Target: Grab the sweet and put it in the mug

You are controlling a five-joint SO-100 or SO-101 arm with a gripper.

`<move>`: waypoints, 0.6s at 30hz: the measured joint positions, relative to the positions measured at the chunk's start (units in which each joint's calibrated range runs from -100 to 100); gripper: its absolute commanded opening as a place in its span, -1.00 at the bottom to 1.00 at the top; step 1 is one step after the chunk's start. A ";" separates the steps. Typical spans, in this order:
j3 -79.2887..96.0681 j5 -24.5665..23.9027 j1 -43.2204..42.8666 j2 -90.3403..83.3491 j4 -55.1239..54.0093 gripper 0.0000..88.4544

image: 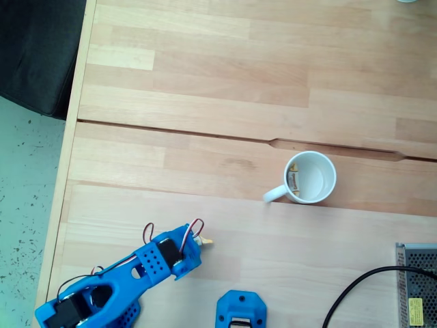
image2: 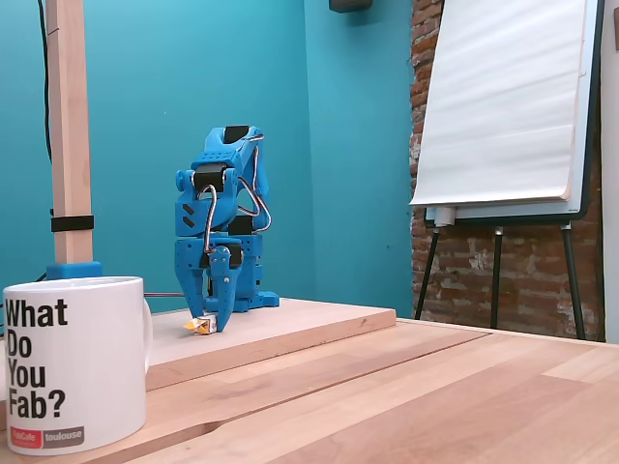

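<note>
Low on a pale wooden tabletop (image: pixel 225 82), a blue robot arm (image2: pixel 221 227) bends down so its gripper (image2: pixel 211 323) meets the surface. The gripper's two fingers are closed almost together around the sweet (image2: pixel 201 325), a tiny wrapped candy with a white middle and yellow twisted ends, which sits right at the fingertips, touching or barely above the wood. From above, one yellow end of the sweet (image: pixel 205 240) pokes out past the gripper (image: pixel 199 243). Well apart from it stands the mug (image: pixel 311 178), plain white and round with a small side handle pointing toward the arm's side. Something small and yellowish lies inside it against the wall. In the side view the mug (image2: pixel 74 362) bears black words reading "What Do You Fab?".
</note>
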 measured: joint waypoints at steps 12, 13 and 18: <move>-12.64 -4.88 -0.89 -8.08 0.49 -1.00; -14.52 -5.76 -1.70 -8.08 0.49 -1.00; -24.74 -10.35 -4.87 -5.72 0.57 -1.00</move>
